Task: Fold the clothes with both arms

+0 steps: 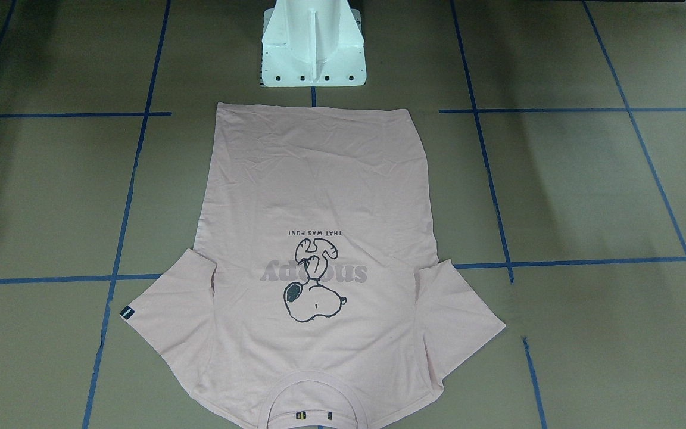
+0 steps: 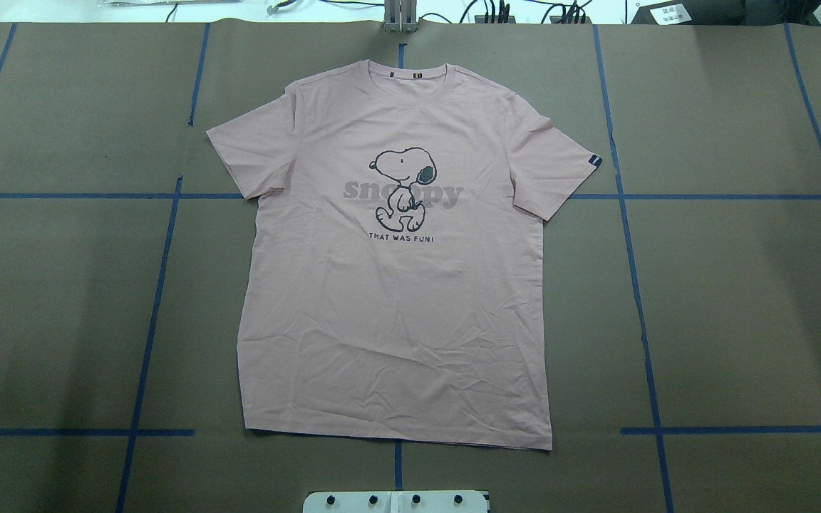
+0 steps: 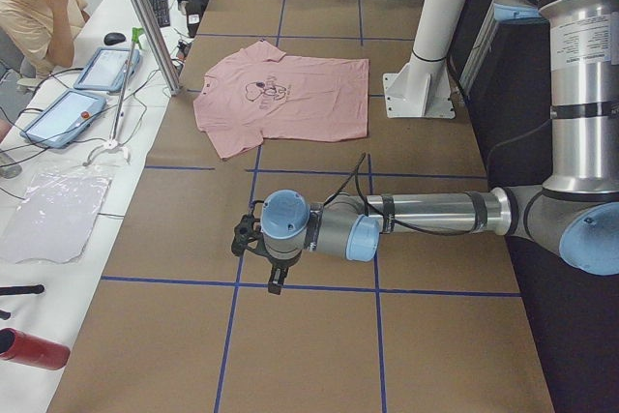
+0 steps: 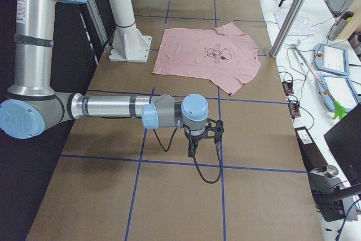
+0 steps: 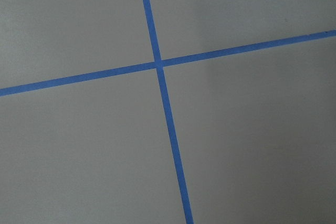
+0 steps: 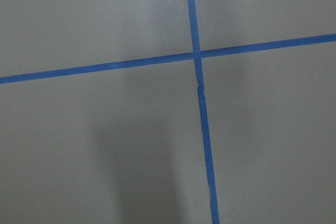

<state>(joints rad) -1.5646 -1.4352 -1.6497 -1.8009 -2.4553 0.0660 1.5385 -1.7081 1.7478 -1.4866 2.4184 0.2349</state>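
Observation:
The pale pink T-shirt lies flat and spread out, front up, with the Snoopy print showing, collar away from the robot and hem near its base. It also shows in the front-facing view. A black tag sits on one sleeve. The left gripper shows only in the exterior left view, held over bare table far from the shirt. The right gripper shows only in the exterior right view, likewise far from the shirt. I cannot tell whether either is open or shut. Both wrist views show only table and tape.
The brown table is marked with a blue tape grid. The white pedestal base stands just behind the shirt's hem. A seated operator, tablets and cables line the far side bench.

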